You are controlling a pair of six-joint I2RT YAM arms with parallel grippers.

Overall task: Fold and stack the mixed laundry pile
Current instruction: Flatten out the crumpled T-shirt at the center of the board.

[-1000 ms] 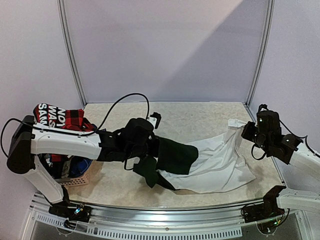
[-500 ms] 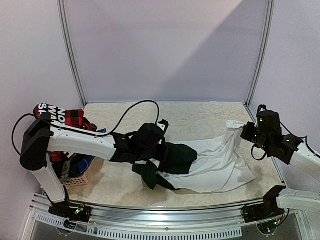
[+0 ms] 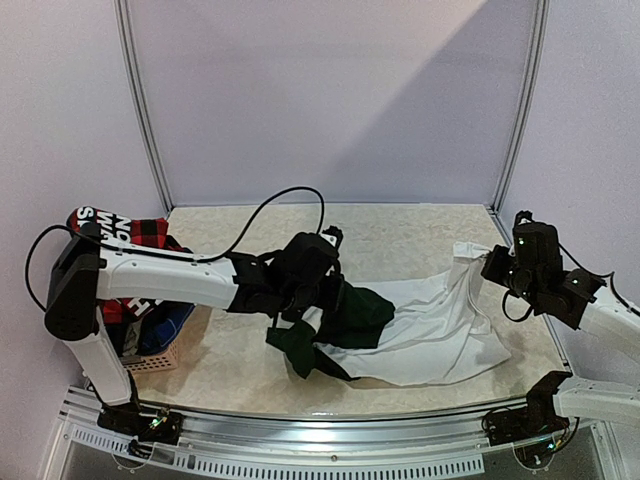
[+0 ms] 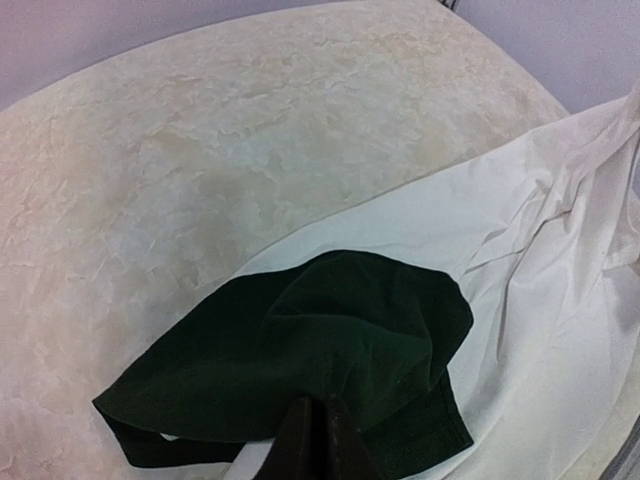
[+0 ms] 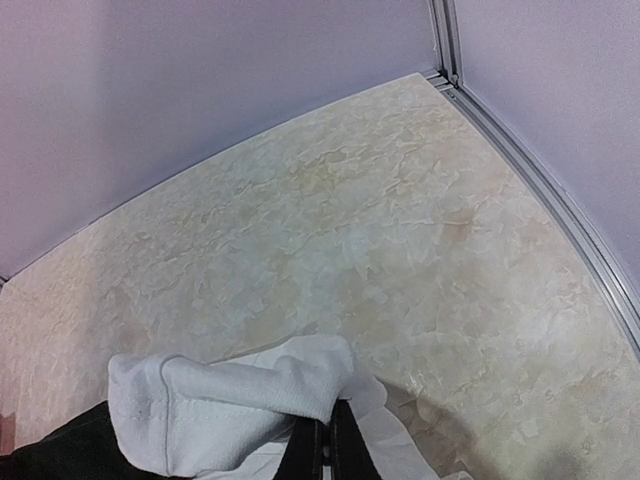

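Since no folded piece shows anywhere on the desk (image 3: 230, 365), I judge the job barely begun. One T-shirt (image 3: 430, 325) is out and being spread; nothing is folded and no stack is started. The rest of the laundry pile (image 3: 140, 300) sits heaped in the basket (image 3: 155, 360), well behind my left end effector (image 3: 312, 312) on its outer side, with the plaid shirt (image 3: 130, 232) on top. That whole heap is left to do, and this shirt has yet to be laid flat.

My left end effector is clenched on the dark green part of the T-shirt, which bunches right at the fingertips and spills ahead of them. From there the white cloth runs away toward my right end effector (image 3: 480, 258). That one is clamped on a rolled white edge, which folds over its fingertips and is lifted clear of the desk. Between the two, the shirt sags onto the desk, creased, with a green flap trailing below my left end effector toward the near edge.
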